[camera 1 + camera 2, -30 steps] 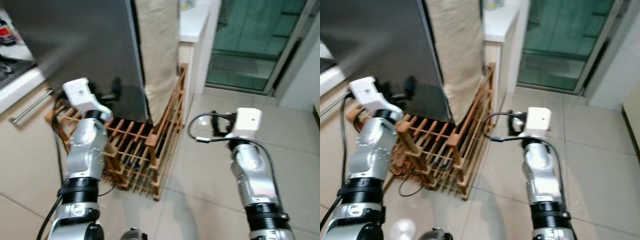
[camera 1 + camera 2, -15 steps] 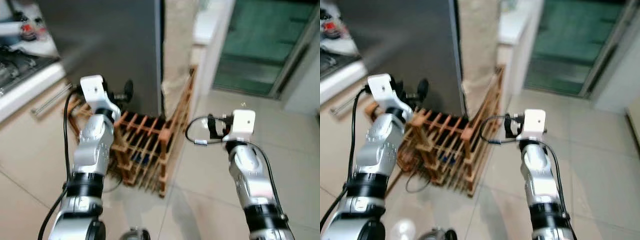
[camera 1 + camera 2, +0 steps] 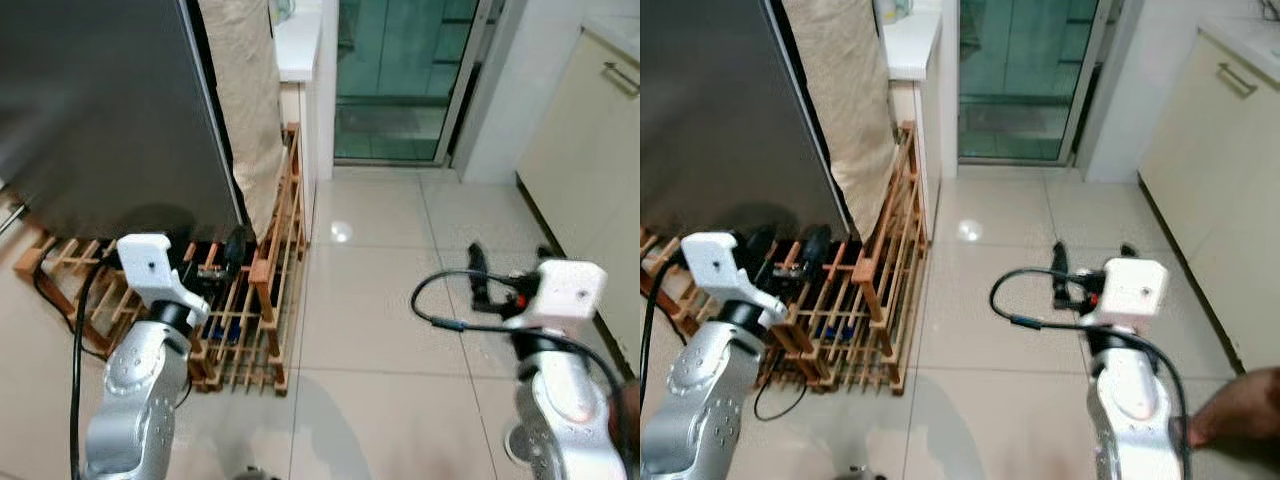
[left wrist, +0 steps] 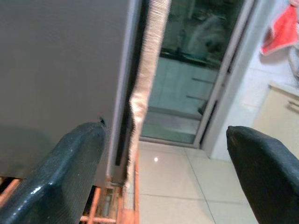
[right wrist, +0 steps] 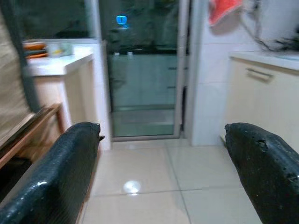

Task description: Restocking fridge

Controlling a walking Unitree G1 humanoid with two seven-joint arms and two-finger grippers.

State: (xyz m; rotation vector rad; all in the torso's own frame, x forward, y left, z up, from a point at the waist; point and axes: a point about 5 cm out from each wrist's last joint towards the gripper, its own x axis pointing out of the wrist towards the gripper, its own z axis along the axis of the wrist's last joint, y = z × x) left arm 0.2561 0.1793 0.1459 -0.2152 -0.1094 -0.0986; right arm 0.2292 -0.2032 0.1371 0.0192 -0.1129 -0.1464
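1. Both silver arms are bent up in front of the body, forearms raised, grippers pointing forward.
2. The left gripper sits just in front of the dark grey fridge, fingers spread wide apart, nothing between them.
3. The right gripper hangs over the glossy beige floor tiles, fingers also wide open and empty.
4. The fridge is a flat matte slab on the robot's left, door closed.
5. A slatted wooden rack stands at its base, with a coarse woven beige cloth hanging beside it.
6. There's a glass sliding door straight ahead and a cream cabinet on the right.
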